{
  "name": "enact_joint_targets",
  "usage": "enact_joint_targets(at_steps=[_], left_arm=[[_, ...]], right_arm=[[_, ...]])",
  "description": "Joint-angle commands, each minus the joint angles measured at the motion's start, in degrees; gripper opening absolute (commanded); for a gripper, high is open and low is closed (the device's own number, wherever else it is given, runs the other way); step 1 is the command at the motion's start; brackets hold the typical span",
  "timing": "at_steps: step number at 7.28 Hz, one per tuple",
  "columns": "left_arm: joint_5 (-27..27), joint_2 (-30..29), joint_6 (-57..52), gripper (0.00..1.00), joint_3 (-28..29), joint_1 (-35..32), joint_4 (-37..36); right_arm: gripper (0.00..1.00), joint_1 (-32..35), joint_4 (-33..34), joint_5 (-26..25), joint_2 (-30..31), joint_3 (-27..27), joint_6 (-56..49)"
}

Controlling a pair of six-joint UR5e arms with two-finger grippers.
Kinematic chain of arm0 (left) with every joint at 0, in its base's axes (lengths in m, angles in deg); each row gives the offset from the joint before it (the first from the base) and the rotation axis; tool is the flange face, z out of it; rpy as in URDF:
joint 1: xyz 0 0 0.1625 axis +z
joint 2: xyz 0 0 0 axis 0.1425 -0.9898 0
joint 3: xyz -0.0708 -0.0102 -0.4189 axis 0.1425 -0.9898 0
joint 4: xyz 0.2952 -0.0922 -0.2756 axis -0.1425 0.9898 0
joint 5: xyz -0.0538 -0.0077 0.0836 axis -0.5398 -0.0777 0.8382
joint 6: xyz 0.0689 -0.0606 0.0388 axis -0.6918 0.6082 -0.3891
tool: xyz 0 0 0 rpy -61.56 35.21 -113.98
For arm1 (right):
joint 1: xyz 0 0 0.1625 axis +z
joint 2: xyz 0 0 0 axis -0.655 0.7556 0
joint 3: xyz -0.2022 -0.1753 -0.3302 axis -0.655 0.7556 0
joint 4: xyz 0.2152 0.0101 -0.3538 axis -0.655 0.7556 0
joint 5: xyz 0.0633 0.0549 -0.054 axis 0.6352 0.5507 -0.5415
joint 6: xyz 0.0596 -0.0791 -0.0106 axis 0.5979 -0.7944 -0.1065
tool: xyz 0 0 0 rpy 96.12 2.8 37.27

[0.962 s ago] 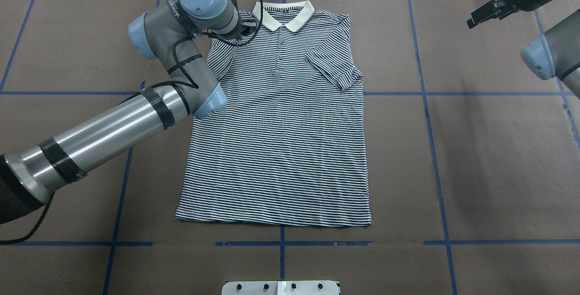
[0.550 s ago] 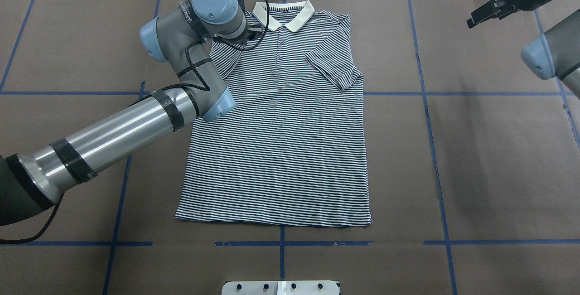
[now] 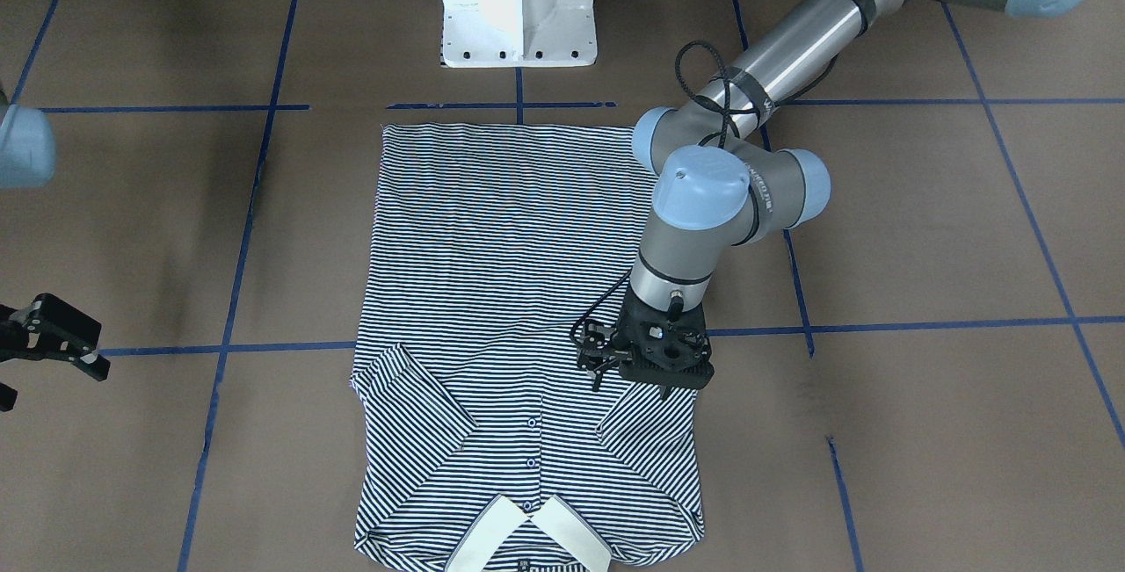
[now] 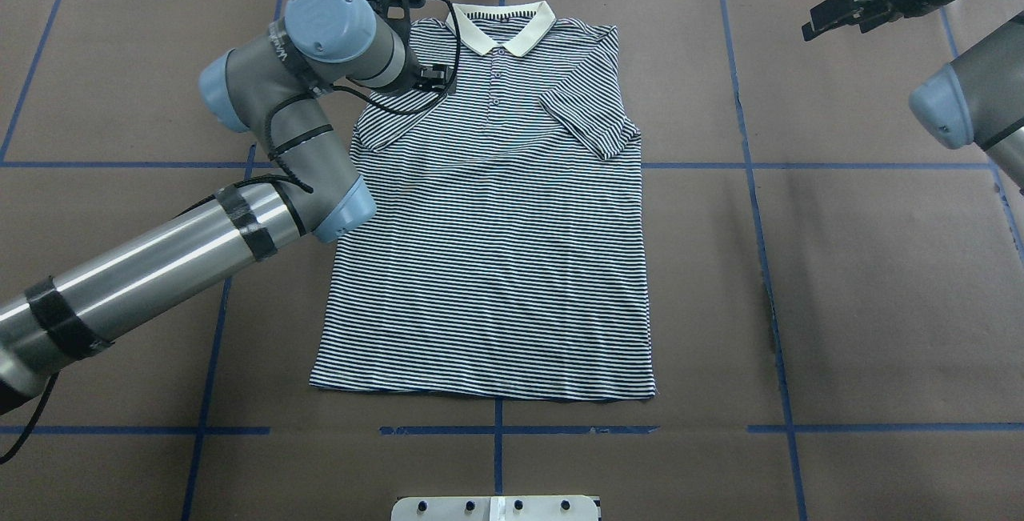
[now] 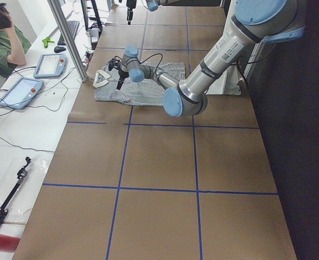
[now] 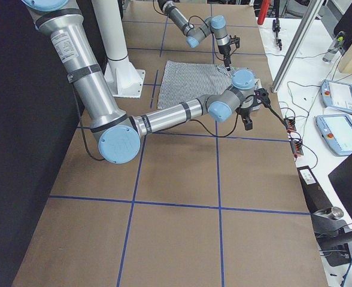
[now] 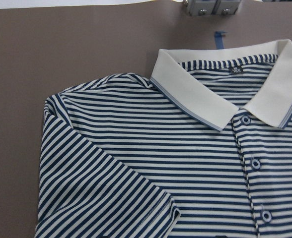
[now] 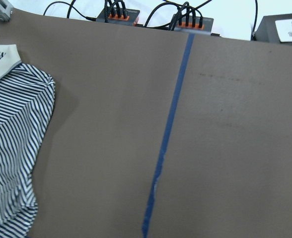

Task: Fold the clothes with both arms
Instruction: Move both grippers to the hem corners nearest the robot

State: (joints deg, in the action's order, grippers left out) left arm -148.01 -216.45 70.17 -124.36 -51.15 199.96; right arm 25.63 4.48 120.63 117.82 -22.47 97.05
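Observation:
The striped polo shirt (image 4: 488,249) lies flat on the brown table, cream collar (image 4: 502,25) at the far edge. Both short sleeves are folded inward over the chest (image 3: 413,396). My left gripper (image 3: 631,383) hovers just above the folded sleeve on its side (image 3: 646,427), near the shoulder, open and holding nothing. The left wrist view looks down on the collar (image 7: 195,94), the buttons and that sleeve (image 7: 101,198); no fingers show in it. Off the shirt at the far right corner, my right gripper (image 4: 836,13) hangs open and empty above bare table.
Blue tape lines (image 4: 760,209) grid the brown table cover. The white pedestal base (image 3: 518,1) stands at the shirt's hem side. Cable boxes (image 8: 188,22) and a metal post sit along the far edge. A person (image 5: 2,38) sits at a side table with tablets.
The left arm stayed near the folded left sleeve, and its gripper opened. The right gripper shifted slightly left and farther back. The shirt itself has not moved.

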Motion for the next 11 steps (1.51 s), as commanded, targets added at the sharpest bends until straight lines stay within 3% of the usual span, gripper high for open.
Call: enact_joint_targets(at_steps=[1,4,5,7,8,9,11], left_arm=[[-2.26,8.58,-0.47,1.0,-14.91,-0.02,-4.37],[-2.63,22.89,0.67,1.0,-35.23,4.1,-5.64],[-2.2,28.07,5.2,1.0,-40.33,6.2,-5.47],[4.1,37.13,13.91,1.0,-48.34,15.67,-5.29],[6.57,39.44,21.34,0.89,-49.16,20.15,-5.12],[10.6,40.42,27.77,0.59,-48.56,24.63,-5.2],[11.51,40.34,30.38,0.51,-45.41,26.87,-5.38]], right_arm=[[1.0,-8.94,0.44,-7.54,5.28,-12.01,13.96],[1.0,-30.87,0.8,-26.84,19.68,-33.1,36.62],[1.0,-40.09,0.89,-34.14,21.46,-34.64,43.82],[0.94,-53.57,3.6,-45.84,21.57,-35.88,56.5],[0.89,-58.16,3.79,-51.12,22.35,-35.89,60.21],[0.89,-58.64,3.79,-51.52,22.36,-35.89,60.33],[0.91,-58.56,3.79,-51.61,22.27,-35.98,60.33]])
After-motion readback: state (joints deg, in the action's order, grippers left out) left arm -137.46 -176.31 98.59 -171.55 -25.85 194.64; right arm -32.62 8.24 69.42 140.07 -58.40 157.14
